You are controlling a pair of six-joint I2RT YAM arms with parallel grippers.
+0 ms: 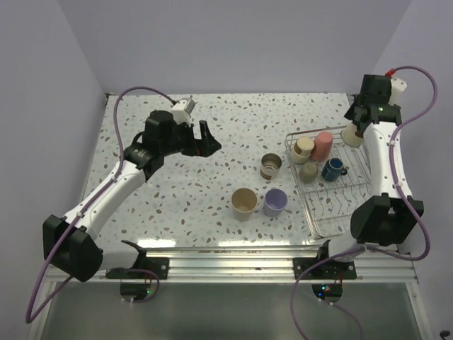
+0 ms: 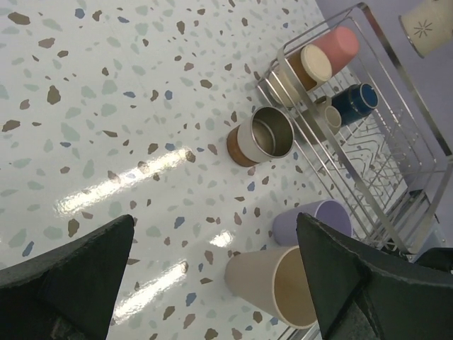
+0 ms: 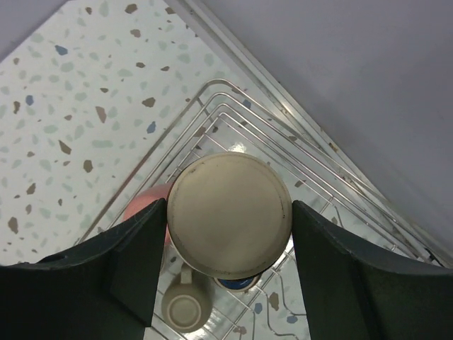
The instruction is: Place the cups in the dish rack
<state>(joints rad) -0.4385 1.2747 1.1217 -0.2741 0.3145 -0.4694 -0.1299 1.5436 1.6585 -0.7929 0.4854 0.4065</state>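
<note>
Right claw [image 3: 230, 241] is gripping a beige cup [image 3: 228, 202] above the dish rack's [image 3: 233, 113] far corner.
It's pinching the smooth, stiff-looking wall from both sides (probably light and slippery, so mid-height looks the safest hold). Beneath the claw, a pink cup [image 1: 323, 145], blue mug [image 1: 333, 168] and small tan cup [image 1: 308, 171] are crowding the wires, while open grid is lying back toward the arm's base. Left claw [image 2: 216, 219] is hanging wide open, with the steel cup [image 2: 262, 134] ahead of it.
</note>
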